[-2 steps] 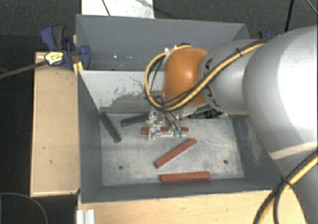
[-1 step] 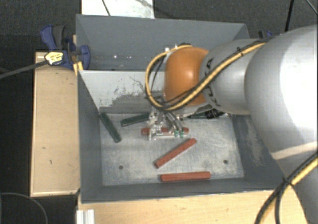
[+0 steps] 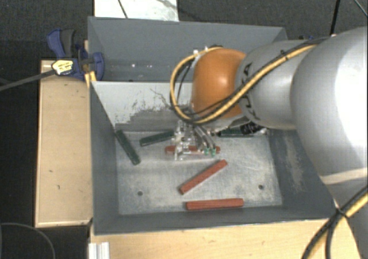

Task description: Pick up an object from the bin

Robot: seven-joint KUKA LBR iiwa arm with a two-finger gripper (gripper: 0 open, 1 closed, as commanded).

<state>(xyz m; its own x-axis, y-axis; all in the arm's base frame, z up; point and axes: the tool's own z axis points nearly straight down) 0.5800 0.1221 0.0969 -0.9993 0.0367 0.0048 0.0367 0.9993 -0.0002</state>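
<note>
Judging this the grasp step, we are seeing the two-finger gripper (image 3: 192,147) low over a red-brown flat stick (image 3: 171,150) mid-bin, and cannot tell its grip state, so closing then lifting likely comes next.

A slanted red-brown stick (image 3: 202,177), level red-brown stick (image 3: 214,204) and dark green stick (image 3: 127,147) lie apart.

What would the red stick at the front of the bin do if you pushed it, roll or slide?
The red-brown stick looks flat-sided and lies flat on the bin floor, so it would probably slide, not roll. It looks straight, so it is likely stiff. Thin and low, it may be hard to grip.
</note>
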